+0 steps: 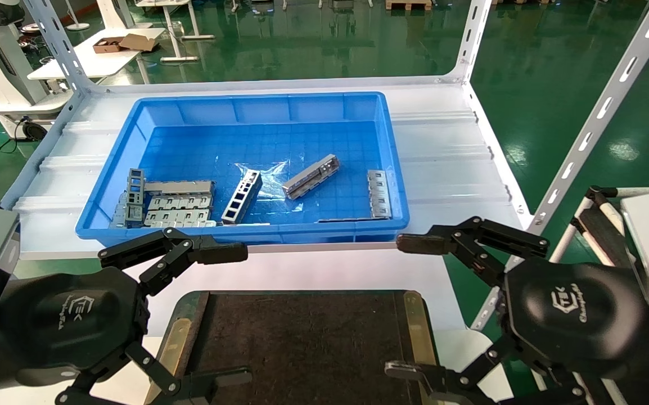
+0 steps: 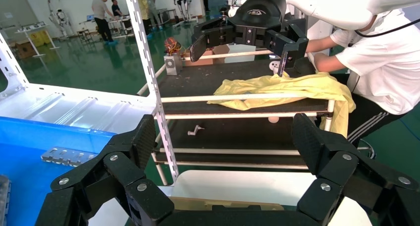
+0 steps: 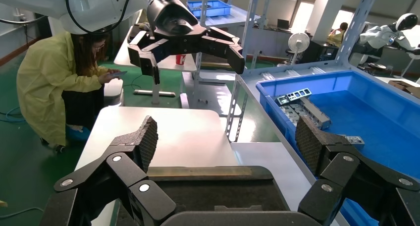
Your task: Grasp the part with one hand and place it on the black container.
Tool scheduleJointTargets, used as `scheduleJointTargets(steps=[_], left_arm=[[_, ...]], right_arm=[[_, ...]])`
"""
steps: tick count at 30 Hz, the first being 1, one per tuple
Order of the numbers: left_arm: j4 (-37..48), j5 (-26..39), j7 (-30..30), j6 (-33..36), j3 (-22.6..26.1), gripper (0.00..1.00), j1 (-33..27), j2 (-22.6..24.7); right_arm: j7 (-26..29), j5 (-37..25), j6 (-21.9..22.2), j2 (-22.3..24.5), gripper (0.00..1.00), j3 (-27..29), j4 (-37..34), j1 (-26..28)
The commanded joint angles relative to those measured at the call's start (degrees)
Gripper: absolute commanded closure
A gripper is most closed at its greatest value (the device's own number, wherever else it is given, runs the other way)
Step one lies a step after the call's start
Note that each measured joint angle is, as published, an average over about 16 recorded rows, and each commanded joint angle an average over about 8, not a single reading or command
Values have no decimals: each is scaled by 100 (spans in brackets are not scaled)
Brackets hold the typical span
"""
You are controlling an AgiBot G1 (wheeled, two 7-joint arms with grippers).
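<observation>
**Both grippers held open over the tray**

The fingers [image 1: 220, 253] of the left gripper [image 1: 217, 315] are spread wide and nothing is held; the right gripper [image 1: 414, 306] is likewise opened and empty; both are poised over the near edges of the black container [image 1: 302, 337], one at each side; the part [image 1: 311, 176] is seen lying aslant in the blue bin [image 1: 257, 107], mid-floor, apart from the ladder-like piece [image 1: 242, 197] and the tabbed plates [image 1: 178, 211]; the bin is carried on the white metal rack shelf.
</observation>
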Motion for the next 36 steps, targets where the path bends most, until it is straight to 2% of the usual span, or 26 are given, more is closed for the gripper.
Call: scheduleJointTargets(steps=[1,36], left_arm=[[0,0,0,0,0,0,0,0],[0,0,0,0,0,0,0,0]], right_arm=[[0,0,0,0,0,0,0,0],[0,0,0,0,0,0,0,0]])
